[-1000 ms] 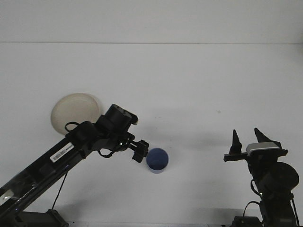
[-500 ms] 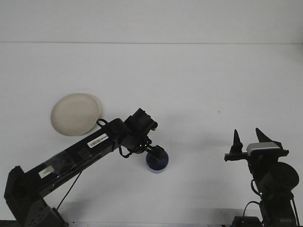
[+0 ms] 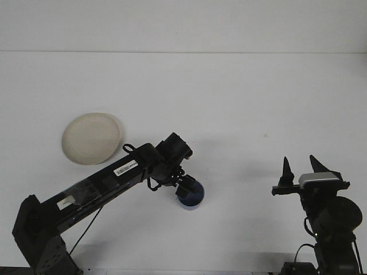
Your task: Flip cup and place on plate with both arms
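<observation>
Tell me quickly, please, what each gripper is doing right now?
Left gripper: down at the blue cup; grip cannot be told.
Right gripper: open, holding nothing.

This looks like a robotics lab or test bench. A bare white tabletop (image 3: pixel 241 103) meets a plain white wall (image 3: pixel 183 23) at the far edge. Two black robot arms with exposed cables are mounted at its near edge.

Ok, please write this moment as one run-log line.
left gripper: at cup rim | right gripper: open, idle | plate: empty | cup: on table
</observation>
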Motion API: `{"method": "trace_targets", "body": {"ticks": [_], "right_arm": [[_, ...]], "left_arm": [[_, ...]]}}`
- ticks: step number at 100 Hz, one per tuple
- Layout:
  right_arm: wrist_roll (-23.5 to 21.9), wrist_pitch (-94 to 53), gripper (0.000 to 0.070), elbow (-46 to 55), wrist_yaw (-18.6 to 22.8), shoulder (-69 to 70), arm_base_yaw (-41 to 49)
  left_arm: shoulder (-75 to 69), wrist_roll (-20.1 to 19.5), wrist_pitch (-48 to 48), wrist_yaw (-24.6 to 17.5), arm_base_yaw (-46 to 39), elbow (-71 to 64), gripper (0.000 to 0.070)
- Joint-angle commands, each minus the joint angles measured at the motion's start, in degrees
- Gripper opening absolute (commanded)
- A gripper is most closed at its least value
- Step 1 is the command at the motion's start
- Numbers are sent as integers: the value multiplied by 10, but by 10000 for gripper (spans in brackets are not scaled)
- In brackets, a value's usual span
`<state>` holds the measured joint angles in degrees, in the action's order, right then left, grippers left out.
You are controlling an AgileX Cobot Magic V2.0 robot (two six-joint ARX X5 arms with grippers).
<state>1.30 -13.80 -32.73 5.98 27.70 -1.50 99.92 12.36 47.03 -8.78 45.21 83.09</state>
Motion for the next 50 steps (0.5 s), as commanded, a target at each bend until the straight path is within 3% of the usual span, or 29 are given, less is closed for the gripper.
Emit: {"method": "trace_targets", "body": {"ticks": [1, 22, 50], "right_arm": [[4, 7, 469, -8, 0, 0, 0], [4, 7, 469, -8, 0, 0, 0], [4, 7, 469, -8, 0, 0, 0]], "left_arm": [[14, -14, 6, 11, 6, 12, 225], [14, -28, 9, 14, 8, 12, 3], [14, -31, 2, 14, 14, 14, 4]]}}
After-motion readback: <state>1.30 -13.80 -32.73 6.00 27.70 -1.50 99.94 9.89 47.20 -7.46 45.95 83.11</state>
